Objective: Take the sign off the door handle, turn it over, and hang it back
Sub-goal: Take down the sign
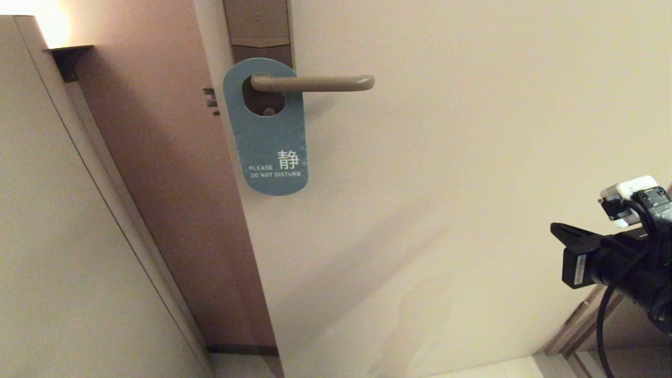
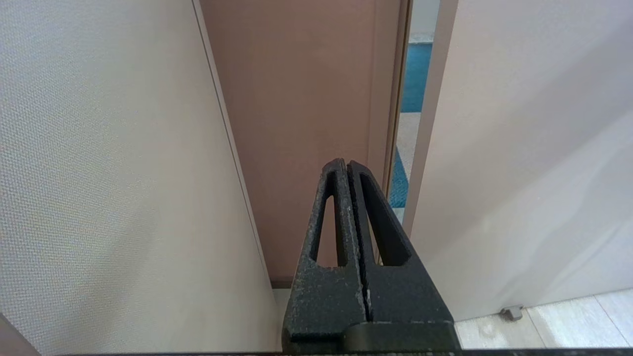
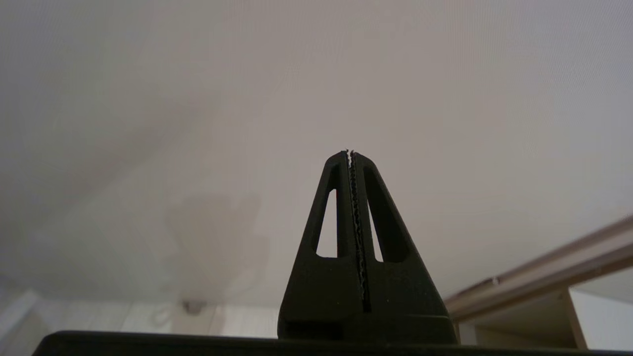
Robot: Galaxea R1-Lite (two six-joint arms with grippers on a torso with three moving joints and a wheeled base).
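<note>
The sign [image 1: 270, 142] hangs on the door handle [image 1: 315, 83] by its oval hole, with the blue "PLEASE DO NOT DISTURB" side facing out. The handle is a beige-bronze lever on a tall brown lock plate [image 1: 258, 23]. My right gripper [image 1: 557, 229] is low at the right, far below and to the right of the sign. In the right wrist view it [image 3: 350, 153] is shut and empty, facing the pale door. My left gripper [image 2: 347, 163] is shut and empty, facing the door's edge. It does not show in the head view.
The cream door [image 1: 472, 157] stands ajar, its brown edge [image 1: 173, 184] beside a pale wall [image 1: 52, 236] on the left. Blue carpet [image 2: 415, 74] shows through the gap. A small door stop [image 2: 512, 311] sits on the tiled floor.
</note>
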